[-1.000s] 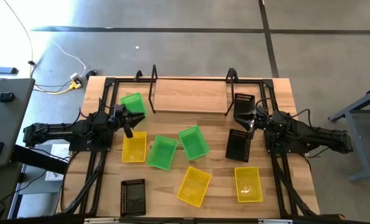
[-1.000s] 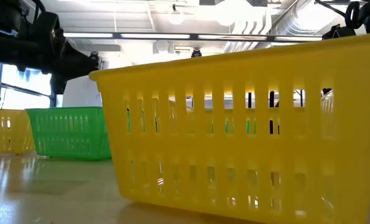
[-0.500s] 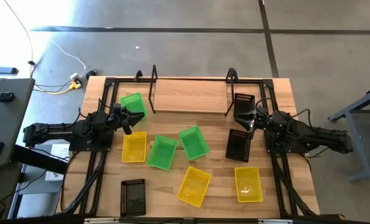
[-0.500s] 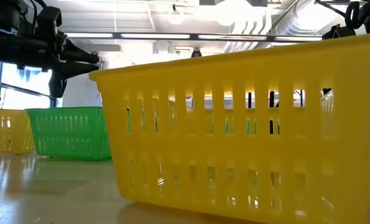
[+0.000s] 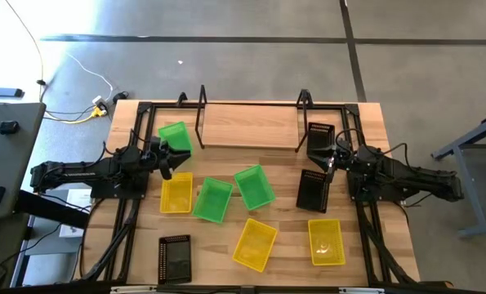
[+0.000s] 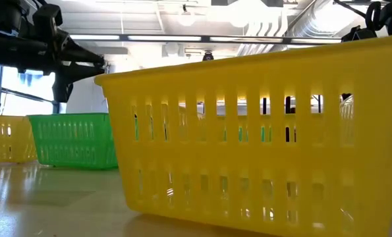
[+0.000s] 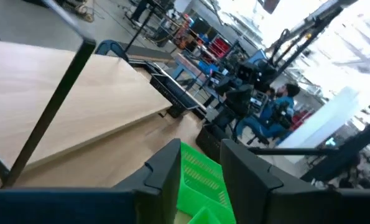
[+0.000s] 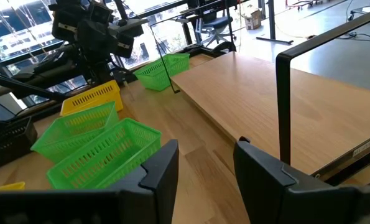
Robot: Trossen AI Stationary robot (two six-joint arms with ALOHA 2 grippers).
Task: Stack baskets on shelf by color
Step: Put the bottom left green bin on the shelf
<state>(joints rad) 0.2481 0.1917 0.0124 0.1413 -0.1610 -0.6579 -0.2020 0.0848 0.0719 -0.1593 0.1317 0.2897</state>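
Since a second ago the left gripper point(image 5: 167, 155) has drawn back slightly from the green basket point(image 5: 176, 137) beside the shelf's left end, and its jaws have spread; that basket sits where it did.

High view: the shelf point(image 5: 248, 126) stands at the table's far edge, its light plank bare between black looped ends. The left gripper hovers at that basket's near edge, fingers apart, holding nothing that I can make out. The right gripper point(image 5: 327, 157) waits at the shelf's right end, between two black baskets point(image 5: 319, 135), jaws partly open and empty. Other baskets are scattered over the near table: two green point(image 5: 254, 187), three yellow point(image 5: 256, 243), one black point(image 5: 175, 259) near the front left corner.

Low view: a yellow basket point(image 6: 261, 131) with slotted sides fills the foreground; a green one point(image 6: 72, 139) stands behind it.

Left wrist view: green mesh point(image 7: 201, 174) shows between the parted fingers point(image 7: 166, 177), with the plank just ahead.

Right wrist view: the bare plank point(image 8: 259, 102) lies just ahead of the parted fingers point(image 8: 163, 165).
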